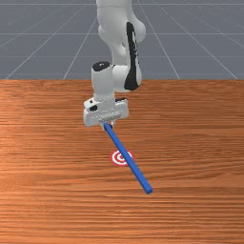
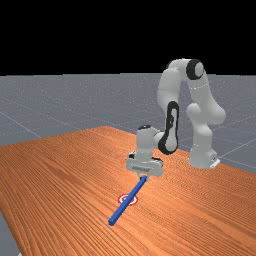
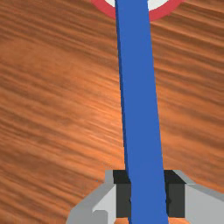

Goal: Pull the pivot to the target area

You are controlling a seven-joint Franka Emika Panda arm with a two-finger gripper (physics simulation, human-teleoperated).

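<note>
The gripper [image 1: 108,127] holds one end of a long blue bar [image 1: 136,167], near the middle of the table in the front view. From there the bar slants toward that view's lower right, crossing over the red-and-white target [image 1: 116,157]. In the far view the gripper [image 2: 144,177] is at the bar's upper end, and the bar [image 2: 118,212] slopes down to the left across the target [image 2: 134,200]. The wrist view has dark pads on both sides of the bar [image 3: 138,87], touching it, so the gripper [image 3: 148,194] is shut on it. Part of the target's ring [image 3: 165,13] is hidden beneath the bar.
The orange-brown wooden table [image 1: 52,190] extends around the bar and target on all sides. The arm [image 2: 170,125] comes down to the hand from the far view's right, with its base [image 2: 202,157] at the table's back edge.
</note>
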